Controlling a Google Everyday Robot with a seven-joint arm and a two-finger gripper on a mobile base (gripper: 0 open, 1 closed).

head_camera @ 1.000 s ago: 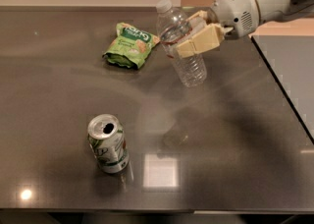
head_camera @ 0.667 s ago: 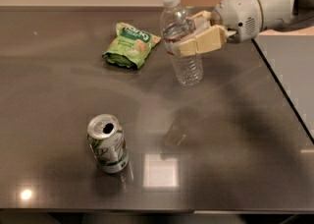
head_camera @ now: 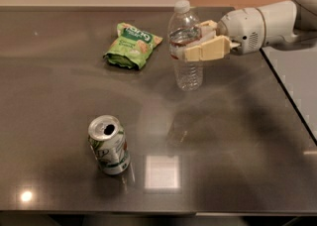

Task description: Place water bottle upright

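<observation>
the dark grey worktop [head_camera: 237, 160] fills nearly the whole frame. a white arm [head_camera: 267, 22] reaches in from the upper right. the water bottle [head_camera: 188, 71] stands upright at upper centre, white cap on top; whether its base touches the worktop or hangs just above it, i cannot tell. it looks nearly empty, so probably light, thin-walled and easy to crush or tip. a hold around the ribbed middle seems best. its label band is mostly covered, with no words readable. a green snack bag [head_camera: 132, 44] lies to its left, lettering illegible. an opened can [head_camera: 110, 145] stands at lower left, print unreadable. the claw [head_camera: 195, 40] pinches the water bottle at mid-height.
</observation>
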